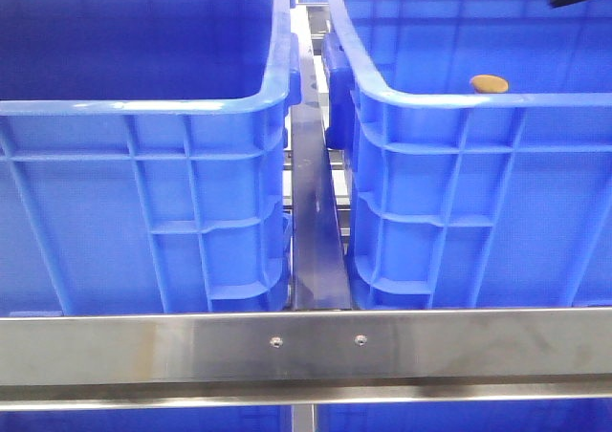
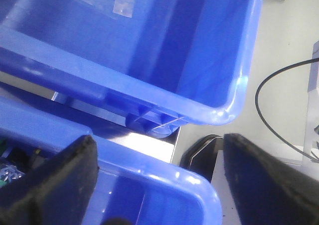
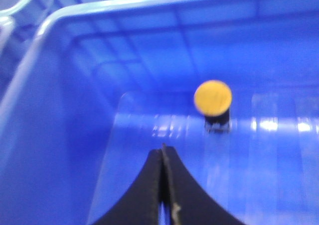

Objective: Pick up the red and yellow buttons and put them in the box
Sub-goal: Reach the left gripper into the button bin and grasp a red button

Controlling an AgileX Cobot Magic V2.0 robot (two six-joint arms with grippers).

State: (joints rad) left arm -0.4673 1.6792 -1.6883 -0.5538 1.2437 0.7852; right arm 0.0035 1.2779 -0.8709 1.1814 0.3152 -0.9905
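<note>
Your right hand (image 3: 163,185) is pinched closed and empty, aimed at the yellow button (image 3: 213,98) at one o'clock inside the crate (image 3: 75,135); your left hand (image 2: 159,180) hangs wide open.

Two crates side by side on a rack: left crate (image 1: 143,107) and right crate (image 1: 459,164), apart, w/ a rail (image 1: 314,231) running front-to-back between them. A crossbar (image 1: 306,348) spans in front of both. A button (image 1: 489,83) sits inside the right crate, near its back wall. More crates behind, partly seen.
</note>
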